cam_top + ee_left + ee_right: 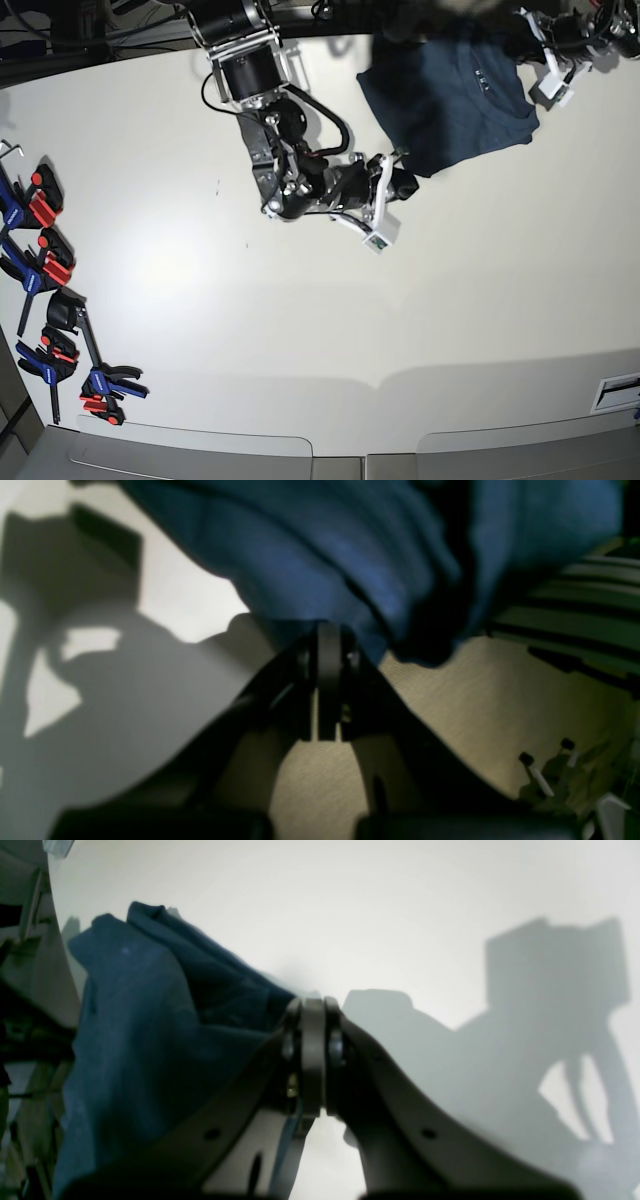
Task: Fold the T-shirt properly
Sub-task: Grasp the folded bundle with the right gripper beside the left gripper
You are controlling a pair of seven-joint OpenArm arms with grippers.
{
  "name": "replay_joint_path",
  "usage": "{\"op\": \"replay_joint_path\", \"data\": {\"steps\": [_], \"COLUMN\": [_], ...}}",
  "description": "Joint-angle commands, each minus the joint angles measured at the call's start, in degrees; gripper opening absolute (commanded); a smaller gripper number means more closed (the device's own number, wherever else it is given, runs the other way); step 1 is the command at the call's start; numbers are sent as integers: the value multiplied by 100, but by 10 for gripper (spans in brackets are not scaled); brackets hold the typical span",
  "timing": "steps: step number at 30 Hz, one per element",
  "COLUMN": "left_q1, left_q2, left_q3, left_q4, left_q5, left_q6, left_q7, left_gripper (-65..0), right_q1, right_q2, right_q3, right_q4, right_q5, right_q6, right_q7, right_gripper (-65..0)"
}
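Both fingers clenched on T-shirt (450, 100) edges | table (300, 330) bare beside clamps (50, 300)

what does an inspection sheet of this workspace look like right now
surface: white table, bare in the middle, arm shadows on it
job's things: navy T-shirt bunched at the far edge, not folded
clutter: blue and red clamps along one side edge
grippers: left gripper jaws shut on a T-shirt edge; right gripper jaws shut on a T-shirt corner
cables: black cable looping along the right arm
surroundings: dark frame beyond the far edge, details unclear
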Motion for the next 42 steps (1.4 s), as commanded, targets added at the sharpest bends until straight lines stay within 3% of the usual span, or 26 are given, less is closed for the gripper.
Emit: {"op": "replay_joint_path", "data": {"steps": [1,9,17,22,25,27,29,31,35,42], "left_q1": [-68,-953,-1759,-2190,-2371,-2457,-2546,-2614,-2623,-2579], "left_q2": [-94,-94,-17,400,610,588,490,328,-15,-181], "left_q3": [-33,-33,-24,-22,-22,-24,-39,-39,-39,-39], "left_q4": [-39,-540,-787,-977,-1054,-1054,-1054,-1054,-1054,-1075], "left_q5": [-72,-72,-70,-68,127,555,1064,1650,2649,3082], "left_q6": [-36,-36,-36,-36,-36,-36,627,1331,2214,2686], "left_q7": [-59,-188,-748,-765,-852,-1182,-1633,-2063,-2479,-2457], "left_gripper": [-650,-650,-650,-650,-650,-650,-650,-650,-650,-650], "right_q1": [136,136,136,138,136,136,136,136,133,133], "right_q2": [-48,-48,-46,-46,-48,-46,-48,-50,-98,-184], "right_q3": [7,223,1475,2197,2262,2065,1700,1193,-4,-1989], "right_q4": [94,96,267,542,710,796,883,957,986,986], "right_q5": [138,136,243,1211,2122,2944,3602,3943,4017,3711], "right_q6": [49,49,49,49,49,49,49,49,49,49], "right_q7": [24,-258,-269,-595,-1054,-1506,-1932,-2012,-2012,-2012], "right_gripper": [-650,-650,-650,-650,-650,-650,-650,-650,-650,-650]}}
